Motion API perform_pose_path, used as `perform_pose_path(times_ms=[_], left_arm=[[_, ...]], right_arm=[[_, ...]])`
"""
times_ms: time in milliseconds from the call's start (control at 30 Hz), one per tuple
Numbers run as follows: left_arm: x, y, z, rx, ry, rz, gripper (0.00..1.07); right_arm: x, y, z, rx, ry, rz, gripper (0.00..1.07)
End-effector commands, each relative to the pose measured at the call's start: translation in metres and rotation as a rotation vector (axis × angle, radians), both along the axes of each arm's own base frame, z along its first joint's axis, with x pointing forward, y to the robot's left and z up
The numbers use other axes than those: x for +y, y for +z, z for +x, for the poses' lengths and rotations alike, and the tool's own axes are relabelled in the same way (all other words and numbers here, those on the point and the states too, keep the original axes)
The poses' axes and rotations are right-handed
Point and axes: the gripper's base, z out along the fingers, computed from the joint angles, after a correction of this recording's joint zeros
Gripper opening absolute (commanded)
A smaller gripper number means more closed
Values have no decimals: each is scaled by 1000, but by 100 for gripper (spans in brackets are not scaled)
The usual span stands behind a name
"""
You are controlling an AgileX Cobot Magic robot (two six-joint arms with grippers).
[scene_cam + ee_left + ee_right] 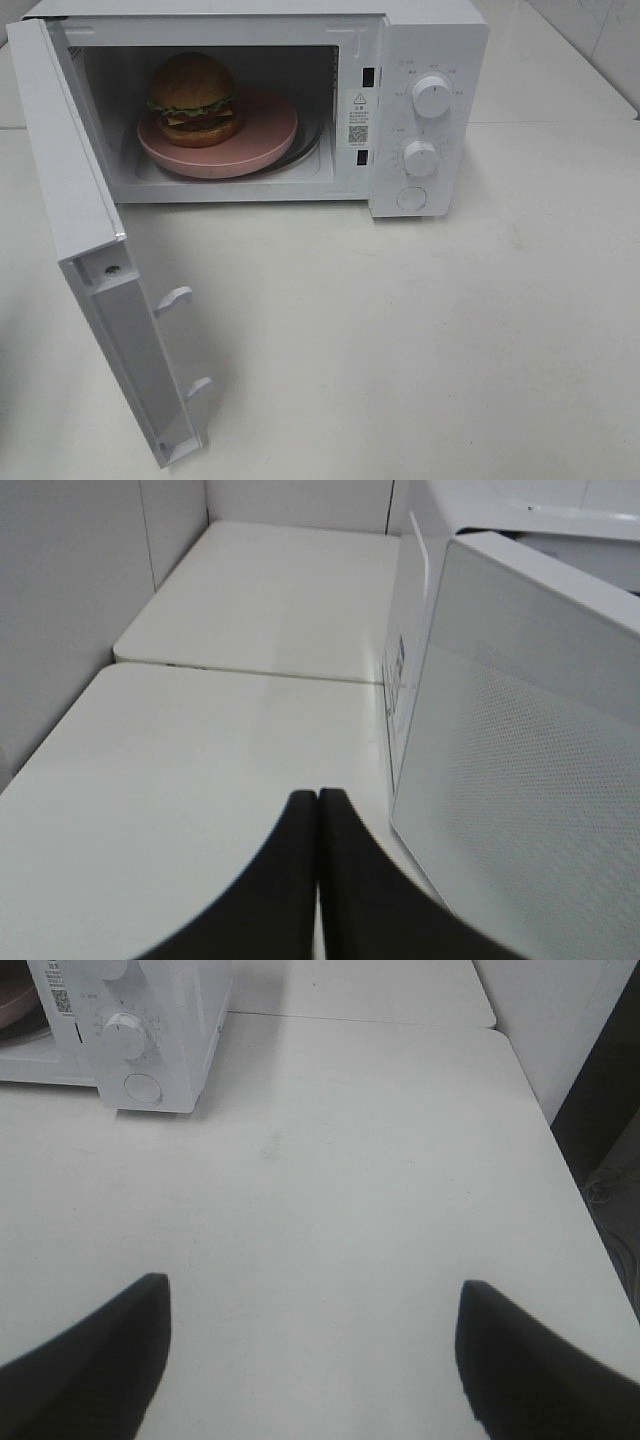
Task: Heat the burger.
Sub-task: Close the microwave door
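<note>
White table [420, 340]; tall, glossy golden-brown burger [192, 96].

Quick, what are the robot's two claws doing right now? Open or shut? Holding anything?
The left gripper: shut, fingers pressed together, holding nothing.
The right gripper: open wide, holding nothing.

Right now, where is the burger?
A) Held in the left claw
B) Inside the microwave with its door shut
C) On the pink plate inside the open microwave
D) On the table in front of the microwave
C: the burger sits on the pink plate inside the microwave, and the door is swung wide open.
</note>
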Motion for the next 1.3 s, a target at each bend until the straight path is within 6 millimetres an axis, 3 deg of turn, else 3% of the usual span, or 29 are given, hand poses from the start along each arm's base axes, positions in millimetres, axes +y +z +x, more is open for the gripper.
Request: perform_pose_path(times_ms=[33,500,667,1067,1300], left_arm=[[1,-1,6,-80,7,26,0],[-8,-28,36,-6,-98,-9,0],[-25,-36,47,-31,-294,42,0],[-29,-36,60,-38,-328,5,0],[-47,-35,59,-51,-350,23,0]], right_arm=[[0,-1,-4,-23,-5,1,76],[0,-1,-4,-23,-5,1,76],[0,-1,-4,-23,-5,1,76],[0,-1,-4,-23,-5,1,76],[0,-1,-4,-23,-5,1,76]])
